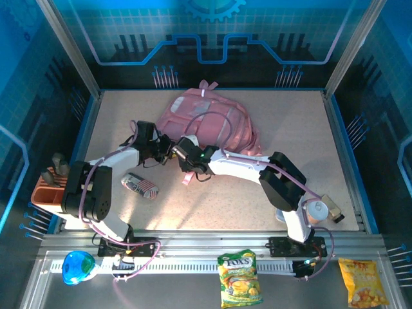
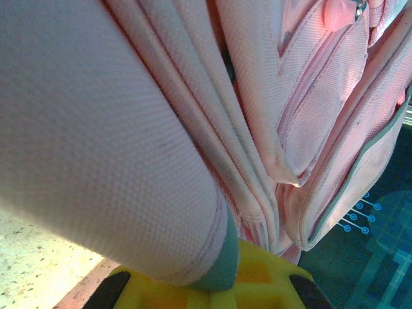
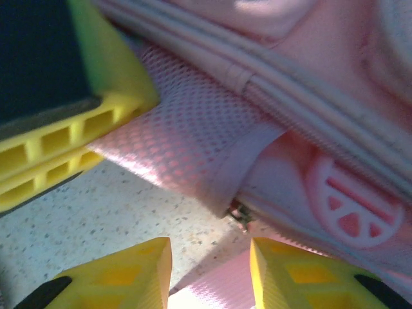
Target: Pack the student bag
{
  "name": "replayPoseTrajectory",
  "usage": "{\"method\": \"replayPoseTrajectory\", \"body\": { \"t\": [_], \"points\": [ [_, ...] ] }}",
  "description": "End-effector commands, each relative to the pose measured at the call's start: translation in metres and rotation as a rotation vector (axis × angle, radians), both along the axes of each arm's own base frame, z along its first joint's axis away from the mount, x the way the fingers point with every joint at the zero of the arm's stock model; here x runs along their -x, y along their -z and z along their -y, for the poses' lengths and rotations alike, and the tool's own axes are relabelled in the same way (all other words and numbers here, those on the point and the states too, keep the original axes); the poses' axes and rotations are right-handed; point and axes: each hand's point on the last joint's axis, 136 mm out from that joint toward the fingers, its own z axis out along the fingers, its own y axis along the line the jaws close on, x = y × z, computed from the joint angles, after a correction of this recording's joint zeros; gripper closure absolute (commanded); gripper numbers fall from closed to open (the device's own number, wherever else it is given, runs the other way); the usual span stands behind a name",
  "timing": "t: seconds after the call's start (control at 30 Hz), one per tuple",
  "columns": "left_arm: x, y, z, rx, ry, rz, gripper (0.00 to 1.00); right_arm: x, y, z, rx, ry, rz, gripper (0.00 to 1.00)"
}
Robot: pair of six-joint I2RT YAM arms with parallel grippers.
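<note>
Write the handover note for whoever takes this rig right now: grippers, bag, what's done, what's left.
Left gripper: shut, pinching a fold of the student bag.
Right gripper: fingers apart at the bag's near edge, pink strap between them, zip pull just beyond; whether it grips is unclear.
Bag: lying on the table.
Patterned pouch: loose on the table by the left arm. Two snack bags: on the front rail.
Done: bag gripped; nothing visibly packed.
Left: probably open the bag, then load items.
</note>
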Motion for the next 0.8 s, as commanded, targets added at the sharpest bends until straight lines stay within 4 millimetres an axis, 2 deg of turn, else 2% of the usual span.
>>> {"method": "replayPoseTrajectory", "body": {
  "t": [0.0, 0.13, 0.2, 0.43, 0.77],
  "points": [
    [-0.003, -0.025, 0.022, 0.081, 0.101, 0.070, 1.00, -0.011, 0.002, 0.016, 0.053, 0.082, 0.016, 0.62],
    [-0.005, -0.027, 0.022, 0.080, 0.098, 0.073, 1.00, -0.011, 0.006, 0.020, 0.060, 0.089, 0.005, 0.62],
    [-0.005, -0.028, 0.022, 0.079, 0.097, 0.074, 1.00, -0.013, 0.007, 0.020, 0.057, 0.088, 0.002, 0.67],
    [-0.004, -0.026, 0.020, 0.075, 0.087, 0.063, 1.00, -0.026, 0.007, 0.023, 0.058, 0.084, 0.021, 0.71],
    [-0.005, -0.028, 0.019, 0.072, 0.079, 0.062, 1.00, -0.048, -0.001, 0.011, 0.063, 0.037, 0.062, 0.76]
  ]
}}
